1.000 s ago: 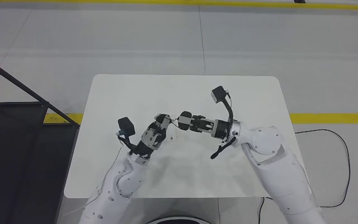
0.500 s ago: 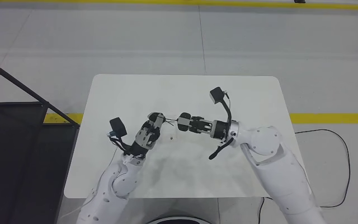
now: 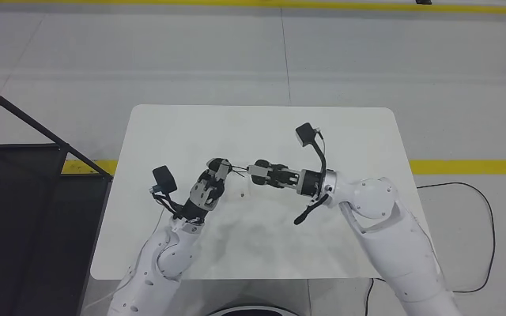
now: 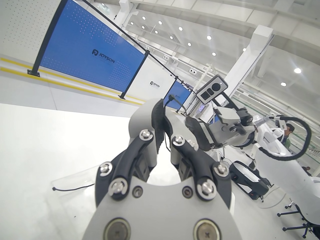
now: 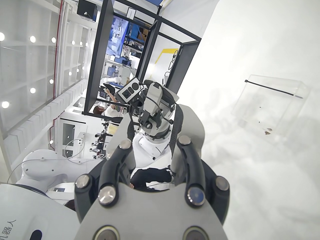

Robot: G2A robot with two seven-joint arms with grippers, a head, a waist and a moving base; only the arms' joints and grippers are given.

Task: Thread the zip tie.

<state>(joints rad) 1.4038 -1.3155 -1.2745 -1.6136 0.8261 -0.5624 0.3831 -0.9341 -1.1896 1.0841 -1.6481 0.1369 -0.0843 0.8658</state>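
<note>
**Zip tie pinched in L gripper, R gripper open beside it**

L gripper sits over the middle of the table, fingers closed tight on the zip tie. The thin black strap runs btwn the pads, and its free end arcs out past the tips toward the R gripper. In the top view the strap bridges the small gap btwn the two grippers. In its own wrist view the R gripper's pads stand apart w/ the L gripper showing thru the gap. I read it as open, nothing clamped. Can't tell whether the strap touches a pad.

Handling, my guess: tie is v. light, springy plastic. It bends but whips back, and it's smooth and narrow, so it can slip or twist in flat pads. Best hold is close to the end being worked, w/ short overhang so the tip doesn't wander. The other gripper should take it just behind the head, leaving the slot free. A small misalignment prob. sends the tip skating off the head.

Also: a second tie lies flat on a clear tray on the table, apart from both grippers.
</note>
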